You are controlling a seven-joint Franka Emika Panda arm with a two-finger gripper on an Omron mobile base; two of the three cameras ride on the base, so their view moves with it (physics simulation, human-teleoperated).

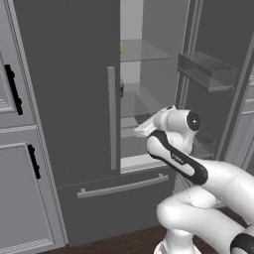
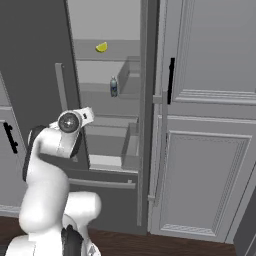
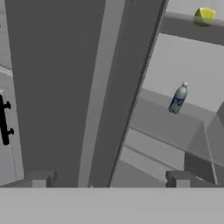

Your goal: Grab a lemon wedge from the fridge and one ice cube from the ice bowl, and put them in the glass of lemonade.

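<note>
Fridge [image 2: 107, 30] right door swung wide, left door [image 1: 64, 89] closed with edge near hand. Risk, as judgement: clipping door edge or glass shelf [image 1: 149, 52] on reach upward; knocking bottle [image 3: 178, 99] on lower shelf. Gripper [image 3: 111, 177] spread wide, holding nothing. Lemon wedge [image 2: 101, 47] on upper shelf, well above and beyond jaws, apart.

I'm working in a rendered home kitchen: a tall dark grey fridge [image 1: 69, 99] stands with one door open on glass shelves, flanked by panelled grey cabinets [image 2: 210, 150] with black handles, over a dark wood floor [image 1: 124, 243].
</note>
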